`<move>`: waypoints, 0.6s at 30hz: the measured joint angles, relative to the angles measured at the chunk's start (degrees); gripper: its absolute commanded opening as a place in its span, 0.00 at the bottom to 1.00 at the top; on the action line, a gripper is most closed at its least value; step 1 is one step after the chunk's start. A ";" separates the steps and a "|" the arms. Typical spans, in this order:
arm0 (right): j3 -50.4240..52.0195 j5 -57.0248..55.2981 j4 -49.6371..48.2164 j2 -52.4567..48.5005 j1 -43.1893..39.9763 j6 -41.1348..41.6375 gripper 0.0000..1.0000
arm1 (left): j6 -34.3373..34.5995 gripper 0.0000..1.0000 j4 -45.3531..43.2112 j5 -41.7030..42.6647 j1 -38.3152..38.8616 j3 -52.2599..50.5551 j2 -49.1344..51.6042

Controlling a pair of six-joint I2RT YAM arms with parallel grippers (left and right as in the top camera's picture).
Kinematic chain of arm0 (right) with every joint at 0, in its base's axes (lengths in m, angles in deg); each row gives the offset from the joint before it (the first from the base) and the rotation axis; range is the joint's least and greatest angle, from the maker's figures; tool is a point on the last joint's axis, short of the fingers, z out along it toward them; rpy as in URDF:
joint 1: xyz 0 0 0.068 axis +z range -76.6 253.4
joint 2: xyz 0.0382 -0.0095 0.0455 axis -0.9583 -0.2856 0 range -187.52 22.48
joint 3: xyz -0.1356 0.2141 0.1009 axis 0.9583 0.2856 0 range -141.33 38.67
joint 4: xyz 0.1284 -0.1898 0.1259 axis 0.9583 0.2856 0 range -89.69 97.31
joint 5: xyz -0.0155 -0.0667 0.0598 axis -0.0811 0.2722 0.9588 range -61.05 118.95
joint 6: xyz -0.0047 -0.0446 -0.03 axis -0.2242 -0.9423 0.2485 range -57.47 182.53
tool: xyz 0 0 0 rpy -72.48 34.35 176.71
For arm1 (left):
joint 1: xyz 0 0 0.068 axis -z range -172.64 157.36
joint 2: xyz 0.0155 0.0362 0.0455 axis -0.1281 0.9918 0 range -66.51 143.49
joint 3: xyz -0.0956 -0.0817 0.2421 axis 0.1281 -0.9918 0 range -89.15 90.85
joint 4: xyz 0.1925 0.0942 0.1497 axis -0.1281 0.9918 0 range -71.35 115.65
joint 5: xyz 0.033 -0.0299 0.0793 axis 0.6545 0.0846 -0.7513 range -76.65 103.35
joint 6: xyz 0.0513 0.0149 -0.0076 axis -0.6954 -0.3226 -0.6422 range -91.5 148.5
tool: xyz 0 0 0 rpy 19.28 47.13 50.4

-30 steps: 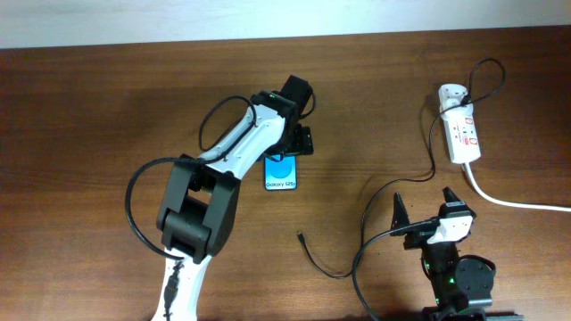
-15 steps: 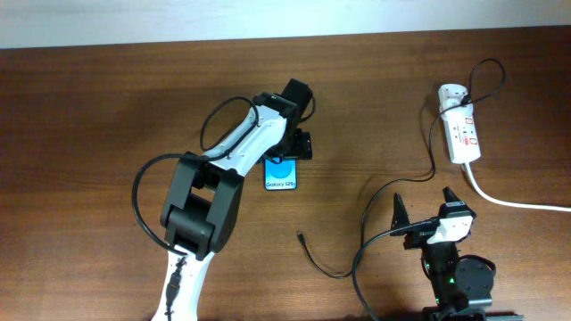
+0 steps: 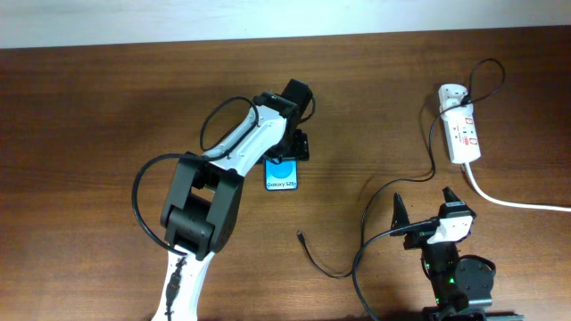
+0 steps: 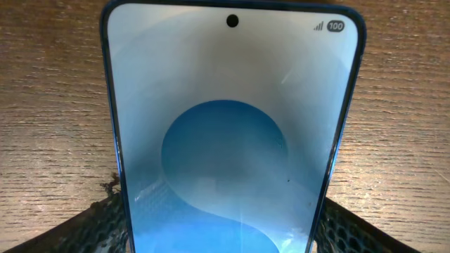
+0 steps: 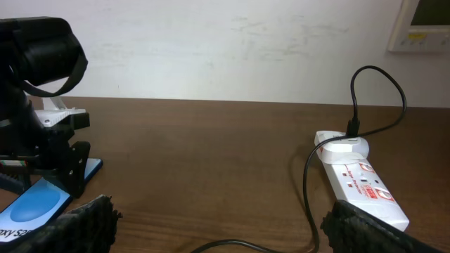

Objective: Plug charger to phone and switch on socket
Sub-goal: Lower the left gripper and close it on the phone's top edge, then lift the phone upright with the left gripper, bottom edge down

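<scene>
The phone (image 3: 281,174) lies flat mid-table, blue screen up, "Galaxy" text at its near end. My left gripper (image 3: 299,147) is at its far end; in the left wrist view the phone (image 4: 232,140) fills the frame and both black fingers (image 4: 102,221) sit open either side of its long edges. The charger's black cable (image 3: 393,192) runs from a white adapter (image 3: 451,93) in the socket (image 3: 464,134), loops down, and ends in a plug tip (image 3: 301,236) lying loose below the phone. My right gripper (image 3: 425,207) is open and empty, raised at the front right, with the cable (image 5: 307,190) between its fingers.
The socket's thick white cord (image 3: 513,201) runs off to the right edge. The right wrist view shows the socket (image 5: 358,179), the phone's corner (image 5: 31,207) and the left gripper (image 5: 63,165) beyond. A pale wall borders the table's far edge.
My left gripper has shifted slightly down along the phone's far end. The phone, the cable and the right arm have not moved.
</scene>
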 measured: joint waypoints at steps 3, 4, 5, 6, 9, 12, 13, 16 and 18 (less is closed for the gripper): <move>0.00 -0.02 0.00 0.00 0.00 0.00 0.98 | -0.20 0.99 0.55 -0.26 -0.07 0.07 0.00; 0.00 -0.02 0.00 0.00 0.00 0.00 0.98 | -0.17 0.99 0.63 -0.26 -0.17 0.09 0.00; 0.00 -0.02 0.00 0.00 0.00 -0.04 0.98 | -0.17 0.99 0.68 -0.46 -0.15 0.11 0.00; 0.00 -0.02 0.00 0.00 0.00 -0.02 0.98 | -0.17 0.99 0.70 -0.52 -0.15 0.11 0.00; 0.00 -0.02 0.00 0.00 0.00 0.00 0.98 | -0.33 0.85 0.85 -0.37 -0.15 0.11 0.00; 0.00 -0.02 0.00 0.00 0.00 -0.02 0.98 | -0.24 0.83 0.98 -0.31 -0.04 0.22 0.02; 0.00 -0.02 0.00 0.00 0.00 0.02 0.98 | -0.24 0.83 1.03 -0.31 -0.04 0.22 0.04; 0.00 -0.02 0.00 0.00 0.00 -0.02 0.98 | -0.24 0.83 1.05 -0.31 -0.04 0.22 0.04; 0.00 0.00 0.00 0.00 0.00 -0.04 0.98 | -0.22 0.83 1.31 -0.31 -0.04 0.33 0.07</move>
